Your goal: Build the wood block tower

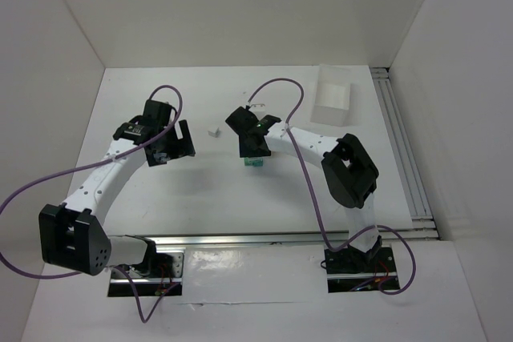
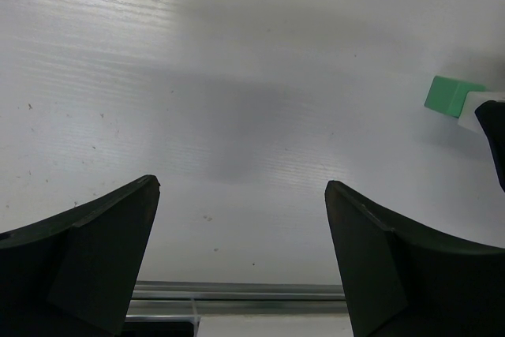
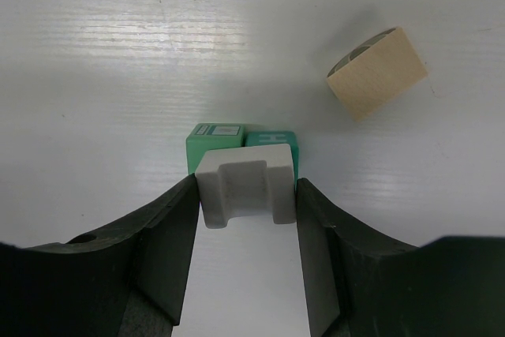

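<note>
The right gripper (image 3: 247, 195), clamped on the white notched block (image 3: 245, 183) mid-frame, should square it over both green cubes (image 3: 217, 136) before releasing; the left gripper (image 2: 241, 185) gapes empty.

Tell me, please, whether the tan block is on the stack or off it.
Off it. The tan block lies alone on the table, apart from the green cubes and the white piece gripped by the right hand.
</note>
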`<state>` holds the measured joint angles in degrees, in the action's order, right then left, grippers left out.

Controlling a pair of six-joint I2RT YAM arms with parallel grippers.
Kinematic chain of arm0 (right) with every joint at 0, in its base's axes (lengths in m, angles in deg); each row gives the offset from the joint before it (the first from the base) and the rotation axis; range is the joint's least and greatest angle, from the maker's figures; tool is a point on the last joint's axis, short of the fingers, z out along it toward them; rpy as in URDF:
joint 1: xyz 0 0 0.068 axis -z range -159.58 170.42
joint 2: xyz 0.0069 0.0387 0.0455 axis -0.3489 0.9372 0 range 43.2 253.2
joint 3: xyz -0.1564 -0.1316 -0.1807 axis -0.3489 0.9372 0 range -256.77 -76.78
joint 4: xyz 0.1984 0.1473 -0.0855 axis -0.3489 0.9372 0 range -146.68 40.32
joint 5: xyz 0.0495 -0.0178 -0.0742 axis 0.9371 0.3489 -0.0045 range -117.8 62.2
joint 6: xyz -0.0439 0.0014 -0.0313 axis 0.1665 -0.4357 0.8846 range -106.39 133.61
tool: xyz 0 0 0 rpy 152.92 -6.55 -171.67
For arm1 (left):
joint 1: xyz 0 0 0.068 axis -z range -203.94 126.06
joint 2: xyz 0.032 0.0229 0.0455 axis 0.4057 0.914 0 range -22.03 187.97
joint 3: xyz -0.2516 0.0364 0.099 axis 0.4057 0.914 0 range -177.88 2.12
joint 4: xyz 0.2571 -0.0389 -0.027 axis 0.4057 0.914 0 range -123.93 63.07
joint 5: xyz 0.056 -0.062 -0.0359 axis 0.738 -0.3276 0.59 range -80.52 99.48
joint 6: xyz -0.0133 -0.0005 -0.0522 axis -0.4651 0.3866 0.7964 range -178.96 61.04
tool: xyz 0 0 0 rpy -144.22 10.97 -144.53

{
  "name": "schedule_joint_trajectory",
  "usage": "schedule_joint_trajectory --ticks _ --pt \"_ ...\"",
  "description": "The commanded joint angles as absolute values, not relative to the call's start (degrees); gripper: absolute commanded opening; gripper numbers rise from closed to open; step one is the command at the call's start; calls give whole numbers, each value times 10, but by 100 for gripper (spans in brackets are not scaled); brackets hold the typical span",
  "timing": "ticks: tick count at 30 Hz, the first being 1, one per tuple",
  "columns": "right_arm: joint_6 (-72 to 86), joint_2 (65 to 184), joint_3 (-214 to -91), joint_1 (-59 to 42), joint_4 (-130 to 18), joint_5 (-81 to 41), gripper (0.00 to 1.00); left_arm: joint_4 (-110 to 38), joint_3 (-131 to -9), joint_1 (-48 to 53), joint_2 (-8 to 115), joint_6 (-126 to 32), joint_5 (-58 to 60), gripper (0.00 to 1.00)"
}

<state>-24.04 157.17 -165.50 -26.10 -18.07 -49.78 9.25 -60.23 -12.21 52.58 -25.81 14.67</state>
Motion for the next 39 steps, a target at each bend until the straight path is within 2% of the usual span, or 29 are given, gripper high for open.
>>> schedule_joint_trajectory --ticks 1,16,23,34,37,39 --pt "-248 1566 -1677 -267 -164 -515 50 81 -602 -120 528 -262 141 100" --pt "-237 1566 -1690 -267 -186 -489 50 81 -602 -120 528 -262 141 100" --pt "-193 1626 -1800 -226 -180 -495 50 81 -602 -120 522 -262 147 100" --pt "-175 1742 -1911 -159 -180 -439 50 81 -597 -120 512 -262 154 100" --pt "-170 1756 -1916 -153 -175 -444 51 81 -597 -120 512 -262 159 100" --pt "-165 1763 -1916 -153 -175 -444 60 81 -597 -120 512 -262 159 100"
